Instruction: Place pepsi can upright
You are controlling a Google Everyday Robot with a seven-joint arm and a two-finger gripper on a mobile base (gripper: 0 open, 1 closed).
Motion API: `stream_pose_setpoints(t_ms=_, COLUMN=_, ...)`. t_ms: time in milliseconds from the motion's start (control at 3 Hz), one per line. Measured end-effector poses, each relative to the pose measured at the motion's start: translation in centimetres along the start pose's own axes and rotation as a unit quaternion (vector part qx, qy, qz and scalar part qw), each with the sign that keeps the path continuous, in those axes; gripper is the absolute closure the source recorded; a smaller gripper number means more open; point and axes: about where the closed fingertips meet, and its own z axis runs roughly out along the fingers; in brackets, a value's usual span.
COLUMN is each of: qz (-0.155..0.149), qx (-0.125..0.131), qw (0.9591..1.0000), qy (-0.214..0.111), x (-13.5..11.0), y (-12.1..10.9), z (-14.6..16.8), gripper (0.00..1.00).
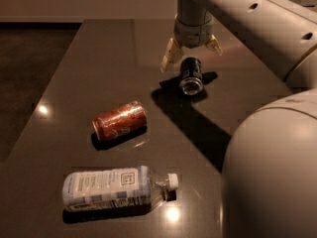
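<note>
Dark blue can: a small dark blue aluminium pepsi can [190,73] with silver ends is seen lying on its side on the far half of the table, one silver end turned toward the camera.
Gripper: the two-finger gripper [192,52] is held just above the far end of the pepsi can, pointing down. Its cream-coloured fingers [170,58] are spread wide and nothing is grasped. Neither finger touches the can.
Arm: a light grey jointed arm [257,19] is seen entering from the upper right. Its shadow is cast across the table toward the near right.
Orange-red can: an orange-red metal drink can [120,120] is laid on its side near the table's middle, well apart from the pepsi can.
Bottle: a clear plastic bottle [106,187] with a white label and white cap is laid on its side near the front edge, cap to the right.
Table: a dark, glossy tabletop [99,58] is shown with small light reflections.
Robot body: a rounded light grey shell [272,172] fills the lower right.
</note>
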Motion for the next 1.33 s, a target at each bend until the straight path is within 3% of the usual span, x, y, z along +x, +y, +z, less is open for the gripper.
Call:
stream_pose_setpoints(t_ms=333, qz=0.013, qx=-0.003, qw=0.9994, qy=0.033, x=0.6, y=-0.2, z=1.5, gripper=0.03)
stream_pose_setpoints(t_ms=667, qz=0.013, qx=-0.008, qw=0.9990, qy=0.041, x=1.1, y=-0.1, z=1.8, gripper=0.25)
stream_pose_setpoints(t_ms=1000, qz=-0.020, qx=-0.017, qw=0.9990, qy=0.035, x=1.0, y=0.7, z=1.0, gripper=0.49)
stream_pose_setpoints(t_ms=1333, qz=-0.081, qx=-0.042, qw=0.9958, qy=-0.002, x=0.8, y=1.2, z=-0.5, gripper=0.72)
